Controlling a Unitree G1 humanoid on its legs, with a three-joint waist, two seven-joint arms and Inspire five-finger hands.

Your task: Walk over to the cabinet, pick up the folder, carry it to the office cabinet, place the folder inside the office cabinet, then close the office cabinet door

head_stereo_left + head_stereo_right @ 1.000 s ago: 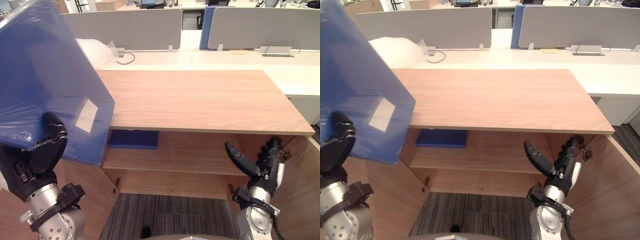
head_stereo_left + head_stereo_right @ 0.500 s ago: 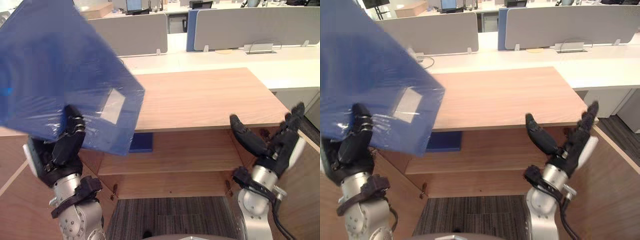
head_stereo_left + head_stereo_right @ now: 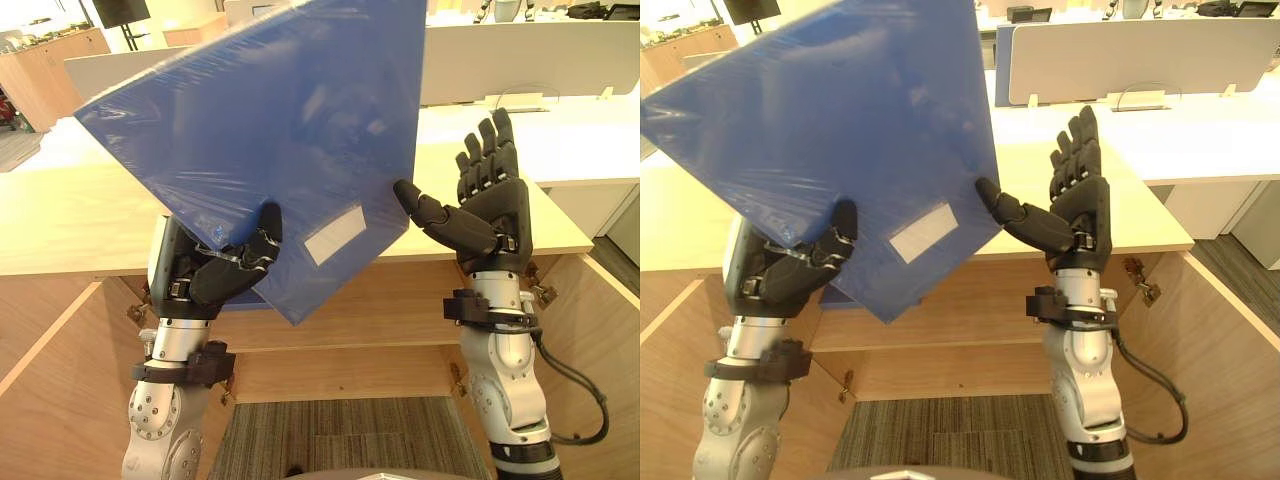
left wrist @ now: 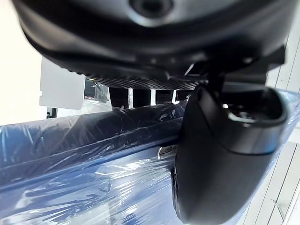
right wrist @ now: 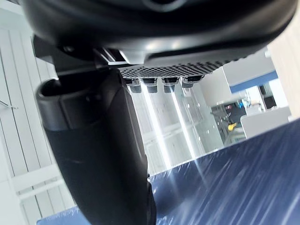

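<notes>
one blue folder [image 3: 270,130], film-wrapped, w/ one white label [image 3: 335,230] on its face, is up in front of me at chest height, above the office cabinet [image 3: 60,220] top and not yet inside. it's held flat-on to the head cam and tilted, so its edges run on a diagonal and one corner points down toward the cabinet opening; i can't pick a clear long axis from here. my left hand [image 3: 225,275] has it, clamped on the lower left edge, thumb pressed on the front face and the rest curled round behind. my right hand [image 3: 490,215] is up just beside the folder's right edge, fingers straight and spread, holding nothing; its thumb tip sits right at that edge, can't tell if it's actually touching. so the left is the carrying hand and the right is the nearer one to steady the free side. the key relation as i judge it: the opening lies below and beyond the folder, so the folder has to drop under the top board and level out before it'll slide onto the shelf [image 3: 380,330]. count: 2 folders (one held, one already on the shelf inside), 1 label, 2 hands, 1 cabinet, 1 shelf visible inside, 2 doors swung open, left door [image 3: 50,400] and right door [image 3: 600,380].
</notes>
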